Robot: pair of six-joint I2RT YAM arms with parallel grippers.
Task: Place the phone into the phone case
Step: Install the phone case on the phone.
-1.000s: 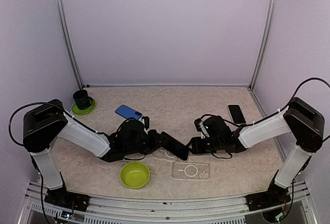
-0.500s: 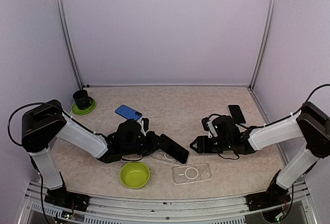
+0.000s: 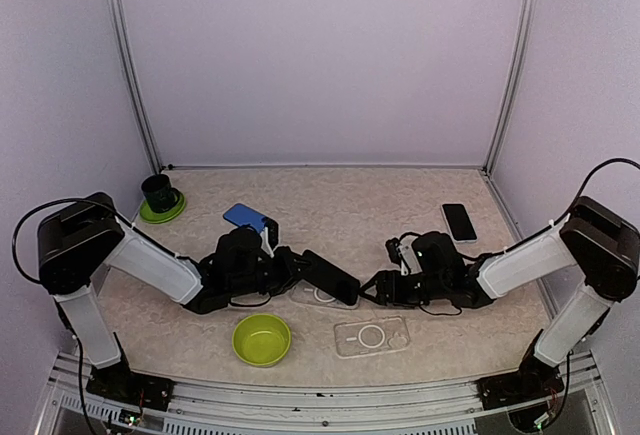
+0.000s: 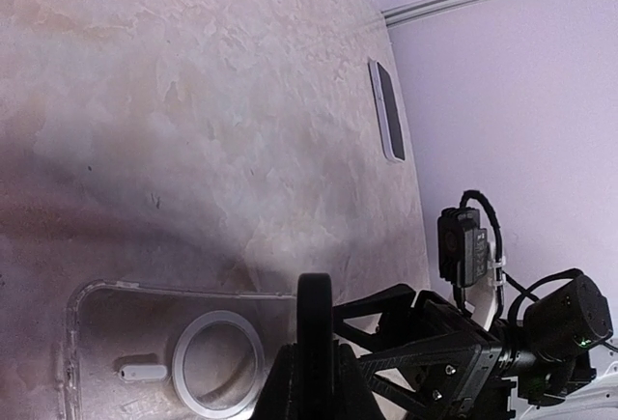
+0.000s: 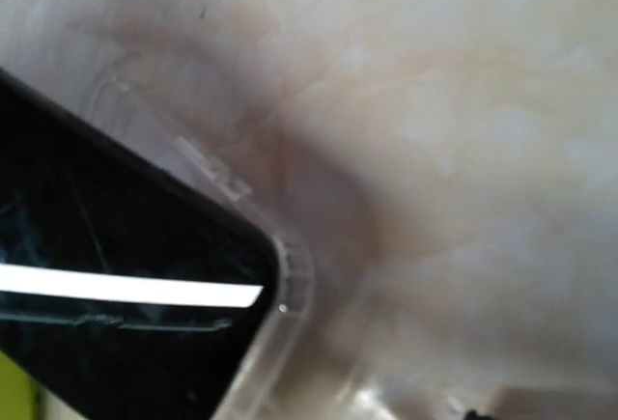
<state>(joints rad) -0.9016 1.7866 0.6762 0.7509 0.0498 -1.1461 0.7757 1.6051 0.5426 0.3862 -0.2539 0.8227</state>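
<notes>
My left gripper [image 3: 300, 271] is shut on a black phone [image 3: 330, 278] and holds it tilted over a clear phone case [image 3: 318, 296] lying on the table. In the left wrist view the phone [image 4: 314, 319] stands edge-on between my fingers, above the case [image 4: 145, 338] with its white ring. My right gripper [image 3: 374, 284] is low, just right of the phone's free end, and its fingers look spread in the left wrist view [image 4: 386, 328]. The right wrist view shows the phone's corner [image 5: 126, 275] over the case rim [image 5: 293, 285]; its own fingers are out of frame.
A second clear case [image 3: 371, 335] lies near the front. A green bowl [image 3: 262, 339] sits front left. A blue phone [image 3: 249, 218] lies behind my left arm. Another black phone [image 3: 459, 222] lies at the right. A black cup [image 3: 160, 193] stands far left.
My left gripper has drawn the phone slightly left and back over the case. My right gripper pulled away to the right, then came back close to the phone's free end.
</notes>
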